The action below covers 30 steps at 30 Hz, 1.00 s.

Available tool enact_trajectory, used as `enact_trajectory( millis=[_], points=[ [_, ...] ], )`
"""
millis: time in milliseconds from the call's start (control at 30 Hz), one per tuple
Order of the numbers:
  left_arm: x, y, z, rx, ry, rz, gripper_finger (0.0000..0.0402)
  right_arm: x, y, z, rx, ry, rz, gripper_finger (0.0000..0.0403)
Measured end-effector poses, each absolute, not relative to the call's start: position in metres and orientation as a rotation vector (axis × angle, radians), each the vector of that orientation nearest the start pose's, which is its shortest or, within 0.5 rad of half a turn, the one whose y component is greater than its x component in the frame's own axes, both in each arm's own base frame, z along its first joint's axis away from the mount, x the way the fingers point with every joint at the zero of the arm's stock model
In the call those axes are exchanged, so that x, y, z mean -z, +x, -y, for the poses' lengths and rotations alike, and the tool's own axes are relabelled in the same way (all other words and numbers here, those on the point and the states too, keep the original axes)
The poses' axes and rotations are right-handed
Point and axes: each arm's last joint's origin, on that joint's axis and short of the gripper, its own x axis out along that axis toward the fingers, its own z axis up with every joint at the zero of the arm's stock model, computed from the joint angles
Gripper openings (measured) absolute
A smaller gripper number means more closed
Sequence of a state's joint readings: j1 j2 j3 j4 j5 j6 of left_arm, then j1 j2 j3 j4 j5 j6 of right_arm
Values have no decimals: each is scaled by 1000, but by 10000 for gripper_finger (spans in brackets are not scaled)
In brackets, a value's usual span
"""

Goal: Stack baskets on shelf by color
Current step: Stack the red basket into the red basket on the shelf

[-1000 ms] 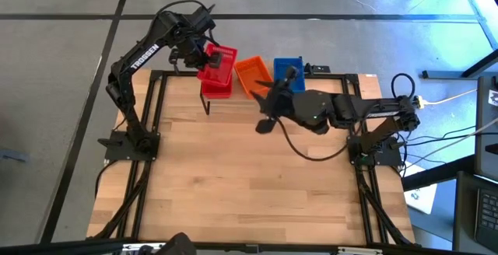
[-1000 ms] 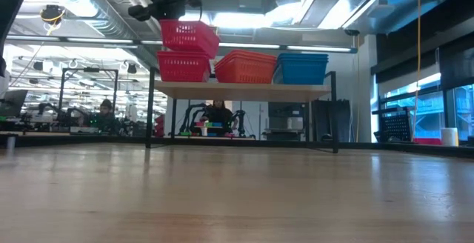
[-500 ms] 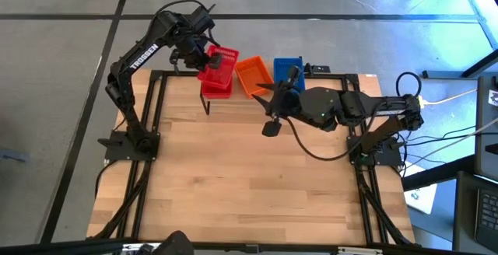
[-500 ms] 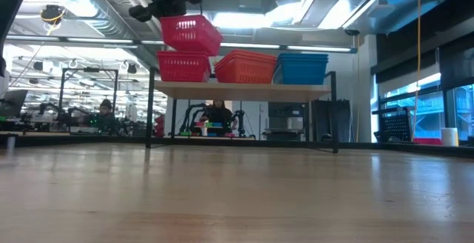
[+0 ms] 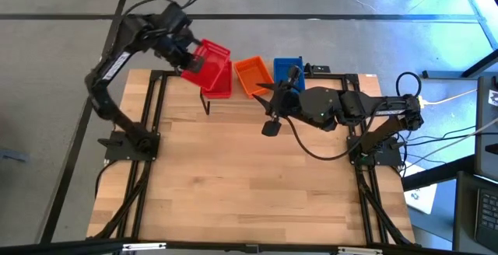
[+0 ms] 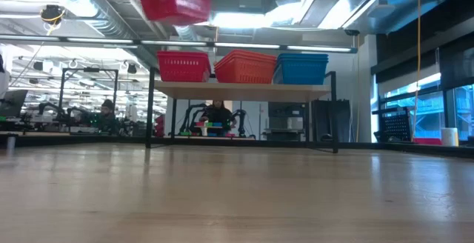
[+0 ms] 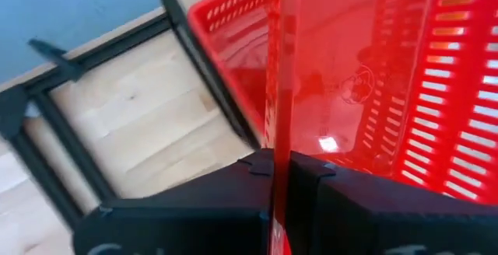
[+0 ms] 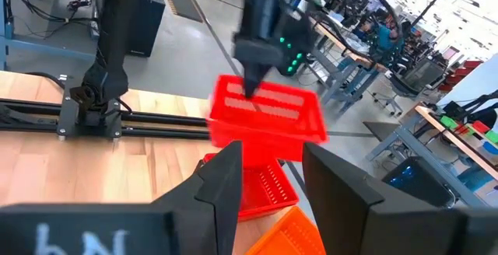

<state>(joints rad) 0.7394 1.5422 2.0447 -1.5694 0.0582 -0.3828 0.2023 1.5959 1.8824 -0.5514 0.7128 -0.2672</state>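
Above the left end of the shelf (image 6: 244,90), the left end effector (image 5: 177,50) pinches the rim of a red basket (image 5: 204,62), holding it tilted in the air, clear of the red stack (image 6: 181,67) below. Orange baskets (image 6: 245,67) and blue baskets (image 6: 301,68) sit beside that stack. The right end effector (image 5: 272,107) hangs spread and empty over the tabletop (image 5: 249,177), near the shelf front.

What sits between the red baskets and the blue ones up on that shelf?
The orange baskets stand between the red baskets and blue baskets on the shelf, clearest in the low view.
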Motion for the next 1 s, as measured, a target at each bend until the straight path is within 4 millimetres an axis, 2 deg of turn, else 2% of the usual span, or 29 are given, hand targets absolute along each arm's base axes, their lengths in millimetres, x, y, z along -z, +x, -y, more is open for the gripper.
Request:
enact_trajectory(
  millis=[133,267,467,700,1000],
  points=[
    [-442,167,-141,-844,-765,-919,0,-471,328,-47,478,-377,-308,137],
    [-428,163,-133,-934,-932,-818,0,-471,329,-45,484,-375,-305,137],
    [-406,171,-142,-1030,-1053,-760,0,-472,329,-42,496,-344,-295,137],
    [-392,186,-166,-1013,-1122,-718,0,-472,329,-42,496,-344,-295,137],
    [-375,203,-180,-987,-1163,-788,0,-469,329,-44,410,-353,-316,137]
  ],
)
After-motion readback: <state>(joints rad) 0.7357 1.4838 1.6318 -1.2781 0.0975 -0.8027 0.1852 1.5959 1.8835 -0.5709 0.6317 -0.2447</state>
